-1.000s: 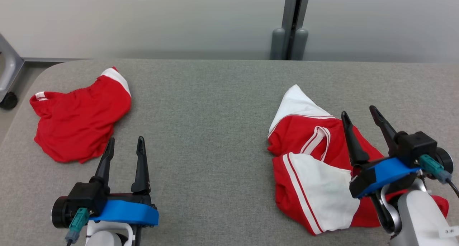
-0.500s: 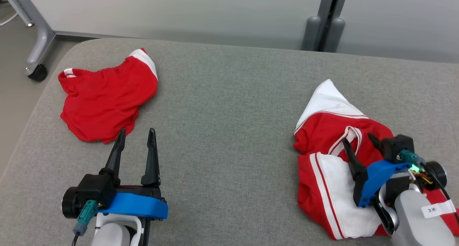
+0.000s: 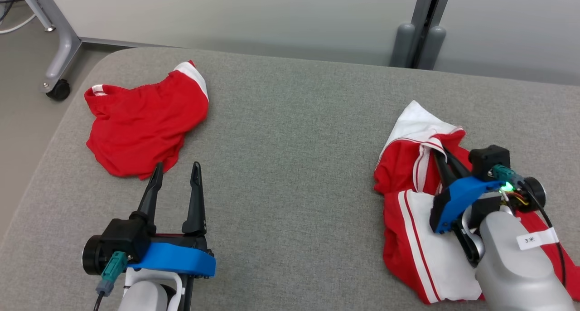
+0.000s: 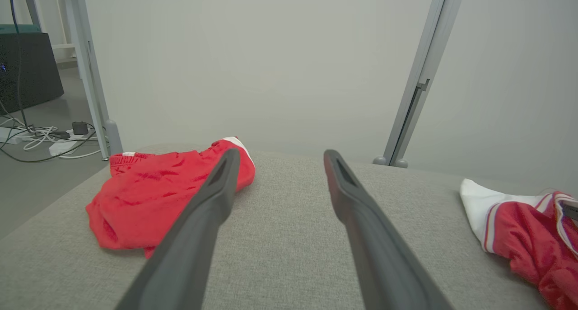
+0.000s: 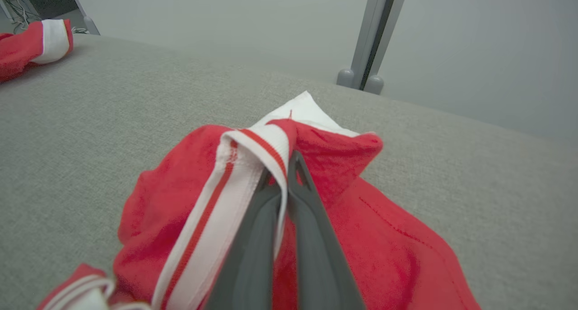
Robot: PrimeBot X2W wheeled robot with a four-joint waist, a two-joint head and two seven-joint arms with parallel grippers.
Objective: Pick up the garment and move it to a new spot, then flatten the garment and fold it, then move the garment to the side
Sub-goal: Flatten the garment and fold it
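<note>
Fabric like this looks thin, light and wholly limp, so the red-and-white jersey [image 3: 398,168] should weigh next to nothing, yet sag, stretch and fall into new folds when lifted from a single point. It lies crumpled on the right side of the grey bench [image 3: 294,157], with a white panel toward the robot and a white corner pointing at the far wall. The right claw [image 3: 440,153] is clenched on the jersey's striped trim [image 5: 253,143], a white band with a red line. In the right wrist view the band drapes over the closed fingertips and a peak of red cloth stands up around them, while most of the jersey rests on the bench. That stitched band is probably the soundest place to hold, being thicker than the body cloth and less likely to slide out of a pinch; whether it is a collar or an armhole I cannot tell. For flattening, I judge a second hold on a matching edge or hem corner will be wanted, so the cloth hangs open rather than bunched. The left claw [image 3: 177,166] is released, its fingers spread wide and holding nothing. It sits well above the bench near the edge of a pair of red shorts [image 3: 140,125], which lie well apart from the jersey at the far left.
</note>
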